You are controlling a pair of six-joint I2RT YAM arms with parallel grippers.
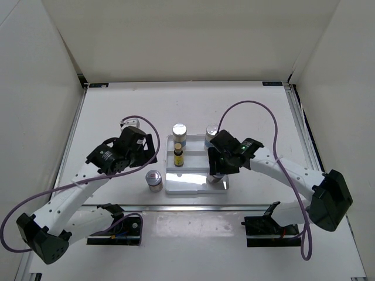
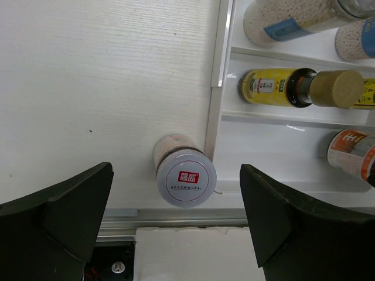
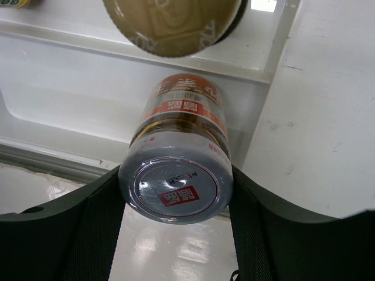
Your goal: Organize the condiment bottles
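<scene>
Two jars look unfinished: the left jar (image 2: 186,178) stands on the desk (image 2: 88,88) just beside the tray (image 2: 263,152), below the spread left fingers (image 2: 58,216). The right fingers (image 3: 58,234) clamp the right jar (image 3: 176,175) at the tray's near right. White bottles (image 1: 179,132) and amber bottles (image 2: 281,88) already occupy the farther tiers.

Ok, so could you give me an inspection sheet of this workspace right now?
Surface: white table, small specks.
Job's things: tray holds two white bottles, two amber bottles and held jar on front tier; loose jar on table beside tray's left edge.
Clutter: nothing seen.
Grippers: left gripper open, facing loose jar, apart; right gripper shut on held jar.
Cables: purple cables loop from both arms.
Surroundings: white walls.
</scene>
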